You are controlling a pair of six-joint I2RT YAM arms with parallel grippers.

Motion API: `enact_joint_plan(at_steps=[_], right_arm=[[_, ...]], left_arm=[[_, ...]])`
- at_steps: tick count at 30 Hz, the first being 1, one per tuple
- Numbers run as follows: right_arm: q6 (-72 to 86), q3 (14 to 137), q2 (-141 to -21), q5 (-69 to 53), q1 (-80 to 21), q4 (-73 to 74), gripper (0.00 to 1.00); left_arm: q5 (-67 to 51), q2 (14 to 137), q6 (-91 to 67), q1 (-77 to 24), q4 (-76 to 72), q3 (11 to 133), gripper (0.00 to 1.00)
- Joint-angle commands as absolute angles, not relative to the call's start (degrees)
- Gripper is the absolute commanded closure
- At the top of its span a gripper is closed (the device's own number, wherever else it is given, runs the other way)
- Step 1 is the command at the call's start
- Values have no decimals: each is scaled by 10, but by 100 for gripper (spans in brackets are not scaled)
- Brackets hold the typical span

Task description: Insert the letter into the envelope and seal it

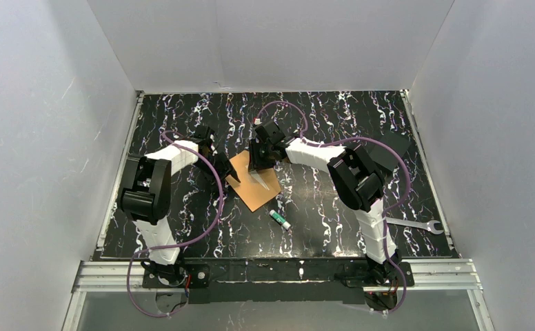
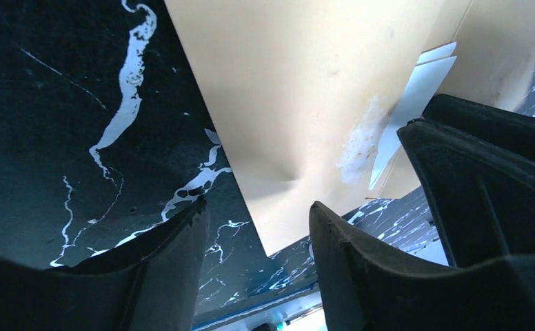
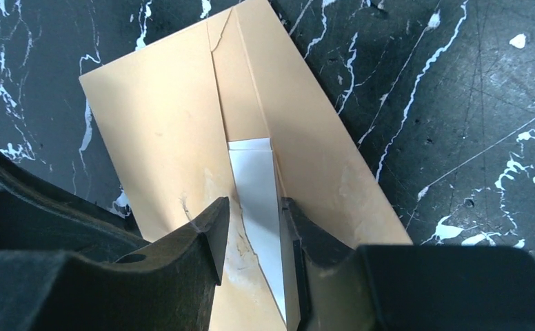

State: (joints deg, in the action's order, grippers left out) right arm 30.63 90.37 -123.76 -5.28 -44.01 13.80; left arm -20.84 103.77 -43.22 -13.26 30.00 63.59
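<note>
Marbled table [image 1: 334, 238] bears the envelope [image 1: 254, 186], only a white strip [image 3: 256, 200] showing inside.

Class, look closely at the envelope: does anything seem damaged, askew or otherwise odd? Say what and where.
The envelope looks worn. It has whitish scuffed patches and a small tear beside the right gripper, whose open fingertips straddle a white strip showing between its panels.

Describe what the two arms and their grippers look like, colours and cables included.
Both the left arm and right arm have white link shells between bulky black joint housings, each trailed by a looping purple cable. The left gripper and right gripper are matte black, with two thick tapering fingers each.
</note>
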Motion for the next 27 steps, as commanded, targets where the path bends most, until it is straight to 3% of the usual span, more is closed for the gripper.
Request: enact_joint_plan(at_steps=[1, 9, 14, 20, 27], right_arm=[[300, 931, -1248, -50, -442, 150, 58], [328, 895, -1238, -114, -443, 113, 74], [339, 892, -1240, -123, -442, 109, 76], [331, 928, -1218, -78, -433, 142, 57], [307, 949, -1225, -62, -425, 177, 56]], left_arm=[[-218, 1053, -441, -133, 286, 630, 50], [-242, 1090, -440, -132, 269, 649, 72], [-230, 1099, -430, -133, 279, 671, 74], [-212, 1092, -413, -133, 291, 670, 71], [-207, 1092, -405, -133, 298, 675, 68]])
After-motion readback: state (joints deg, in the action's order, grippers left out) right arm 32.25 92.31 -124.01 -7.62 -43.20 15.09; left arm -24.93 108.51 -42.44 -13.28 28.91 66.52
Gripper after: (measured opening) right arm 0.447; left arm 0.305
